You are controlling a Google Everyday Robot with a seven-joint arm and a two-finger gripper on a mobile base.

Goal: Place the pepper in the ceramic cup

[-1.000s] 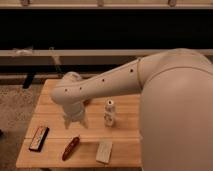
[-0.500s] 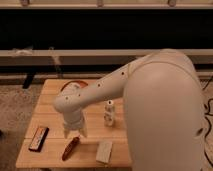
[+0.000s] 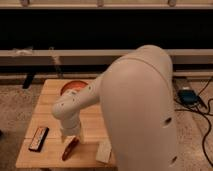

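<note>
Pepper: the pepper (image 3: 70,148) lies flat on the table (image 3: 49,159), lower left of the frame, slanting with one end toward the bottom edge.
Handling: I judge it light, smooth-skinned and a little soft, so it could roll or slip out of a hard pinch.
Where to hold: across its thicker middle, with my fingers square to its length and away from the tapered tip.
My hand: the gripper (image 3: 70,136) hangs directly over the pepper, close above it. Its jaws are spread wide and have hold of nothing.
Ceramic cup: I can't see the ceramic cup. My own arm (image 3: 135,100) fills the middle and right of the frame and probably covers it.
Orange bowl: the orange bowl (image 3: 74,86) sits at the far edge of the table, upper left of my arm. Only a slice of it shows, so I can't tell what is in it.
Nearby: a black-and-red device (image 3: 38,138) lies left of the pepper, apart from it. A pale flat block (image 3: 103,152) lies to the right.
</note>
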